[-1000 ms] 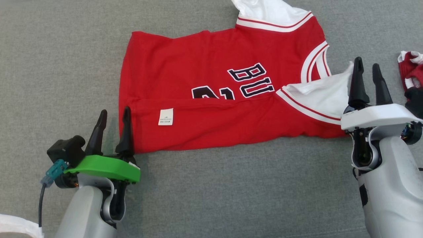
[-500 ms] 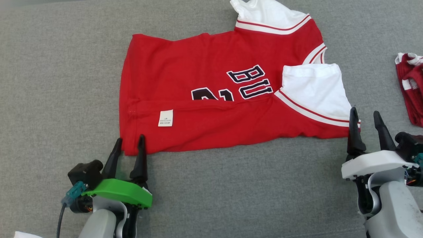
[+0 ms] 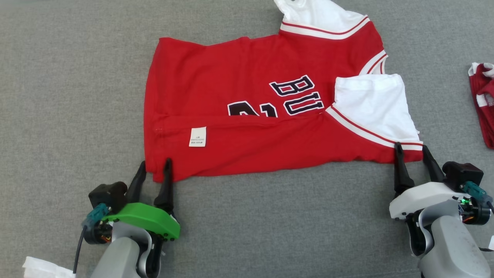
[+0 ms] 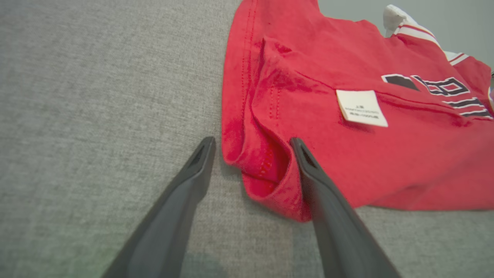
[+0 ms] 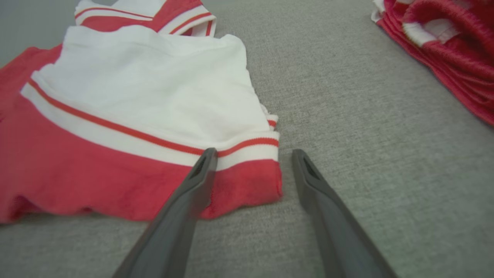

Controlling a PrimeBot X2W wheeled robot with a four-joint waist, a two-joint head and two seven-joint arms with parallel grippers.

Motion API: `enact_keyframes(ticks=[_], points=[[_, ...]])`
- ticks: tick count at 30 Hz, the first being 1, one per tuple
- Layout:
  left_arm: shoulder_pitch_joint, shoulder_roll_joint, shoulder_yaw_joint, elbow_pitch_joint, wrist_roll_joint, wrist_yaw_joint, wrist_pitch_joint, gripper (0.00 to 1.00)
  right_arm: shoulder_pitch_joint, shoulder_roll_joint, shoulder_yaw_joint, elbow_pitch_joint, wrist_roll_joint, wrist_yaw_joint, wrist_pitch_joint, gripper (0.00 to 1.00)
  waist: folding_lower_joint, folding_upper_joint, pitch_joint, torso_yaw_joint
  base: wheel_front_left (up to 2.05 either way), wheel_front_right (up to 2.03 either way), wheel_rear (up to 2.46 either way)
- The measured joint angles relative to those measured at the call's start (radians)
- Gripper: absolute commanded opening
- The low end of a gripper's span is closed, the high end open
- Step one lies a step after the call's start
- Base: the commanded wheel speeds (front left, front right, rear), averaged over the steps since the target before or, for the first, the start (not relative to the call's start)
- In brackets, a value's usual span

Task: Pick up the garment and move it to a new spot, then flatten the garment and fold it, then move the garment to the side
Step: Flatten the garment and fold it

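Note:
The garment (image 3: 247,116) is a red jersey with white striped sleeves and dark lettering, spread across the grey surface with its near long edge folded over, a white label facing up. My left gripper (image 3: 154,166) is open, its fingers straddling the jersey's near left corner (image 4: 266,170). My right gripper (image 3: 410,150) is open at the near right corner (image 5: 251,185), one finger over the red hem below the white sleeve (image 5: 154,88), the other beside it over the bare surface.
Another red and white knitted garment (image 3: 484,102) lies bunched at the far right edge, also in the right wrist view (image 5: 444,46). A scrap of white cloth (image 3: 42,268) shows at the bottom left. Grey fabric surface (image 3: 270,224) surrounds the jersey.
The right gripper let the white sleeve drop flat and drew back to the near right corner. The left gripper pulled back from beside the hem to the near left corner. Both stay open.

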Motion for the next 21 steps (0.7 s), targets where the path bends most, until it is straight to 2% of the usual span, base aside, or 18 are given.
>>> enact_keyframes(ticks=[6,10,15,21], points=[[-0.021,0.026,-0.089,0.03,-0.092,0.003,-0.001,0.0,-0.013,0.005,0.007,0.018,0.003,0.0,-0.001,0.0,0.0,0.0,-0.009,0.003,0.0,0.0,0.0],[-0.019,0.03,-0.042,-0.024,-0.103,0.001,0.013,0.0,-0.015,0.005,-0.006,-0.022,0.002,0.0,0.006,0.0,0.0,0.0,-0.026,0.004,0.0,0.0,0.0],[0.002,0.027,0.035,-0.123,-0.066,-0.001,0.014,0.0,-0.029,0.002,0.005,-0.092,0.002,0.0,0.006,0.0,0.0,0.0,-0.072,0.005,0.0,0.0,0.0],[0.098,0.005,0.069,-0.159,-0.03,-0.001,0.014,0.0,0.042,-0.038,0.036,-0.13,0.043,0.0,0.006,0.0,0.0,0.0,-0.146,0.006,0.0,0.0,0.0]])
